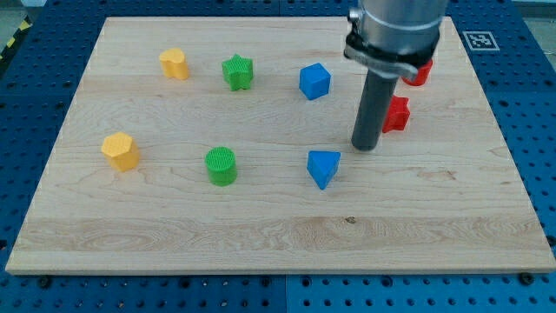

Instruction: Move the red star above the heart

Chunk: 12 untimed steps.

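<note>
My tip [366, 147] rests on the board right of centre. A red block [398, 114], seemingly the star, sits just right of the rod and slightly above the tip, close to or touching the rod. A second red block [421, 73] lies further up, partly hidden behind the arm, so its shape is unclear. The yellow heart [174, 63] is far off at the upper left.
A green star [237, 71] and a blue cube [314, 81] lie in the top row between the heart and the arm. A blue triangular block [323, 167] sits just lower left of the tip. A green cylinder [221, 165] and a yellow hexagonal block [120, 151] are on the left.
</note>
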Tool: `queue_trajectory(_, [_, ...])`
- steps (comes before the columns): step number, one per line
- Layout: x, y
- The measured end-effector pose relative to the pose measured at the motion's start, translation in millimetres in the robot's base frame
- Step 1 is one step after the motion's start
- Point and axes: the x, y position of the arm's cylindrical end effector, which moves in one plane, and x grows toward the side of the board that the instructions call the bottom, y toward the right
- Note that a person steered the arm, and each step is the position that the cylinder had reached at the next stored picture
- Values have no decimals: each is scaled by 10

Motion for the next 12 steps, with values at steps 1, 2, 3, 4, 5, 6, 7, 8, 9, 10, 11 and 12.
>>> queue_trajectory(1, [23,280])
queue_trajectory(2, [-460,550])
queue_trajectory(3, [-1139,360])
queue_trajectory(4, [-1543,69])
queue_trajectory(5, [-1494,173])
queue_trajectory(6, [-1529,328])
queue_trajectory(7, [-1863,-69])
queue_trajectory(8, [-1882,-911])
queue_trajectory(9, [-1878,-971])
queue_trajectory(10, [-1875,-284])
queue_trajectory(11, [-1828,378])
queue_trajectory(12, [-2193,447])
